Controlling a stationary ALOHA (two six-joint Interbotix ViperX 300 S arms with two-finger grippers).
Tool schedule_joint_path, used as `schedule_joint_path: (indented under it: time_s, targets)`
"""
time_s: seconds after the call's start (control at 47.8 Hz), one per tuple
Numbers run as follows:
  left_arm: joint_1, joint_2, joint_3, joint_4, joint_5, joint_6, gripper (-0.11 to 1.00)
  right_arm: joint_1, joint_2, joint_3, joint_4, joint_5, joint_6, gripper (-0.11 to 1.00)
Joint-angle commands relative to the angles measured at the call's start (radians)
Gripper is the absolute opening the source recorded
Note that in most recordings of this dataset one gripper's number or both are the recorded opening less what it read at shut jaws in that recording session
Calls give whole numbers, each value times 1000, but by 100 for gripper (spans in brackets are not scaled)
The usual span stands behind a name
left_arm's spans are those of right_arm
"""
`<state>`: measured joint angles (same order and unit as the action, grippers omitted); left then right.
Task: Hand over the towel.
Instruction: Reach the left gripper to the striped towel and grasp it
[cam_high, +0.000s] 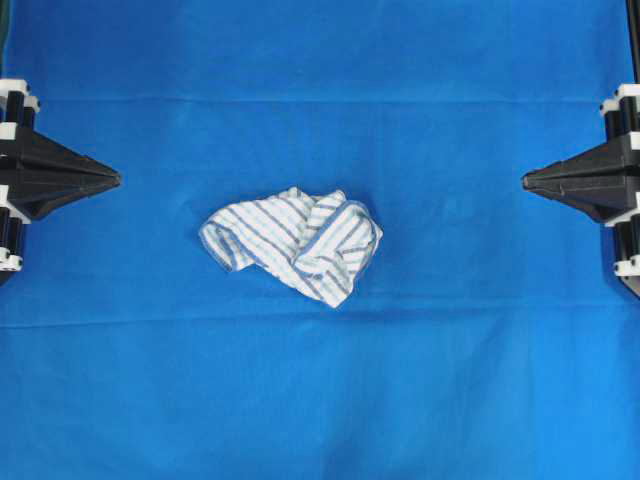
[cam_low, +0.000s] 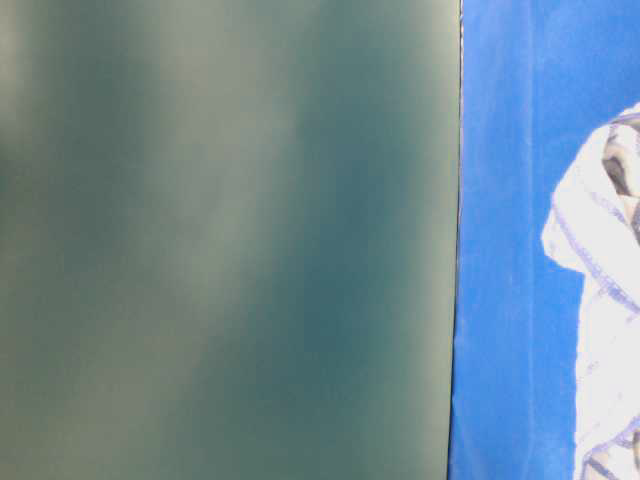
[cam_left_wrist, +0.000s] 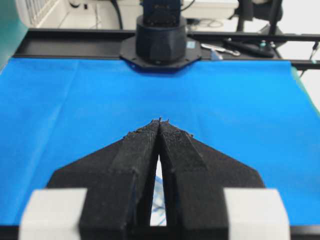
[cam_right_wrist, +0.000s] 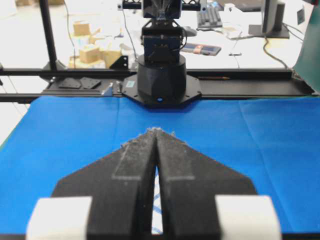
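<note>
- The towel (cam_high: 292, 243) lies crumpled on the blue cloth (cam_high: 320, 400) near the middle of the overhead view, a little left of centre.
- It sits between the two grippers and touches neither; blue cloth shows on both sides of it.
- The left gripper (cam_high: 116, 179) points in from the left edge of the overhead view, its tip nearer the towel than the other's, and a little further up the picture than the towel.
- The right gripper (cam_high: 525, 181) points in from the right edge at about the same height, well apart from the towel.
- Both grippers have their fingers pressed together to a point at the tips, holding nothing.
- In the left wrist view the fingers (cam_left_wrist: 137, 155) meet at the tip, and a sliver of white, blue-lined fabric shows through the thin slit lower down between them.
- The right wrist view shows the same: fingers (cam_right_wrist: 175, 155) meeting at the tip, a strip of striped white cloth seen through the slit.
- The towel is soft and white, with thin blue and grey stripes; it is bunched into rounded folds, with one edge curled over at the left and a doubled flap at the right.
- The blue cloth is plain and smooth, with faint straight fold creases.
- The grippers are matt black, wedge-shaped, with rough, fuzzy inner edges and white blocks at the base.
- The table-level view is mostly a blurred grey-green surface; at its right, part of the towel (cam_low: 600, 250) rests on blue cloth.
</note>
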<state>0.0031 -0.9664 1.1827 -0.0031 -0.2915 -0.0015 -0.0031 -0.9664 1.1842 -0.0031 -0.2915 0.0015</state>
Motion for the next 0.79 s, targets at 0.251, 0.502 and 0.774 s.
schedule_joint_path:
  time_s: [0.251, 0.502, 0.774]
  targets:
    - [-5, 104, -48, -18, -89, 8, 0, 0, 18, -43, 5, 9, 2, 0]
    - [-15, 291, -100, -18, -95, -5, 1, 0, 43, -54, 5, 18, 2, 0]
    - [-28, 546, -213, -26, -57, -91, 73, -3, 64, -58, 6, 31, 2, 0]
